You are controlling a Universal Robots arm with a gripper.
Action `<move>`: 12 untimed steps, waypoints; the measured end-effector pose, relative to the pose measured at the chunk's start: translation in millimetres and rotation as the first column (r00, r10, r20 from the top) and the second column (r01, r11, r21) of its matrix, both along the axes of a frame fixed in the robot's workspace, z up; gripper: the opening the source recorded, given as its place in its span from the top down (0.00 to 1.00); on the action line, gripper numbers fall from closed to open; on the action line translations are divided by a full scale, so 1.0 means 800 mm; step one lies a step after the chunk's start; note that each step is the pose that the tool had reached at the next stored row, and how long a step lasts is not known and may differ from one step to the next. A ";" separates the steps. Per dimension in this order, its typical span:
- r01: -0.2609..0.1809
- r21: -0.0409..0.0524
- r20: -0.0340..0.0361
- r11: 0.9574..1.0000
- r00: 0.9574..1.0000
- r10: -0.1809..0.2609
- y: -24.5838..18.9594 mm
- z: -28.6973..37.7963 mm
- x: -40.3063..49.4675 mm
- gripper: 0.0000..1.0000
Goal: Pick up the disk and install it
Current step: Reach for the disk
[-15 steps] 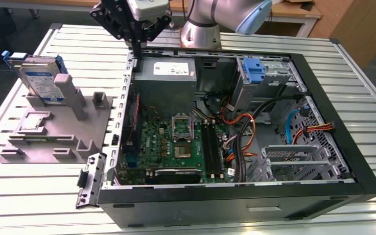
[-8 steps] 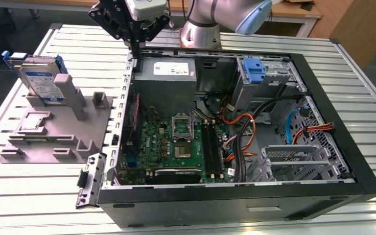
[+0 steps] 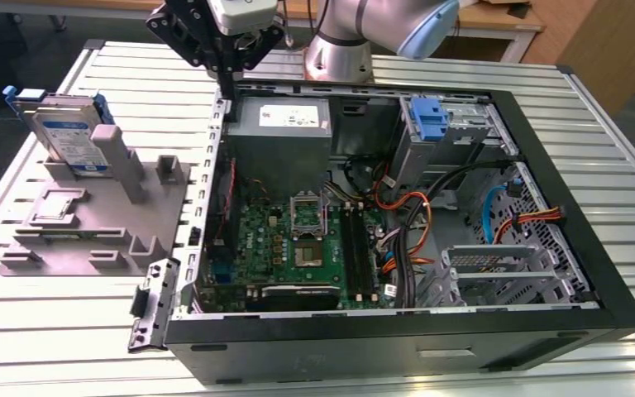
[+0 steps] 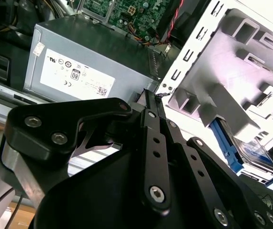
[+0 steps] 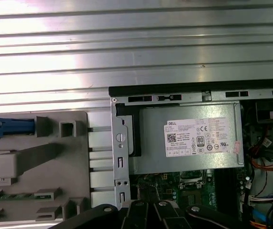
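The disk [image 3: 69, 136], silver-grey with a white and blue label and a blue carrier, stands tilted on edge in a grey holder [image 3: 97, 223] at the exterior view's left, beside the open computer case. Its blue carrier also shows in the second wrist view [image 4: 250, 155] and the first wrist view [image 5: 7, 128]. My gripper [image 3: 229, 93] hangs over the case's rear corner by the power supply [image 3: 279, 124], to the right of the disk and apart from it. Its black fingers [image 4: 151, 102] are shut together with nothing between them.
The open case [image 3: 582, 273] holds a green motherboard [image 3: 295, 240], orange and black cables, an upright blue latch piece [image 3: 430, 120] on a metal cage, and a bare grey drive cage [image 3: 505, 269]. The ribbed metal table [image 3: 64, 331] surrounds it.
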State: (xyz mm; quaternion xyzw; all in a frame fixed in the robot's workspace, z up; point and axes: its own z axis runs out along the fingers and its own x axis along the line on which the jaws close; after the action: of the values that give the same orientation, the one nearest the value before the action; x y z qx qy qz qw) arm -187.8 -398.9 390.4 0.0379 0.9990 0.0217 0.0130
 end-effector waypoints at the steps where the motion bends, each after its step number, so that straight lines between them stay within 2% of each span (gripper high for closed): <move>1: 0.000 0.000 0.000 1.000 1.000 0.000 0.0000 0.0000 0.000 0.90; 12: 0.000 0.000 0.000 1.000 1.000 0.000 0.0000 -0.0003 -0.005 0.90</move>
State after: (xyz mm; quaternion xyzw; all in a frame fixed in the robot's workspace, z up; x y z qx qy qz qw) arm -191.9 -398.9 390.2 0.0379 0.9990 0.0217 0.0131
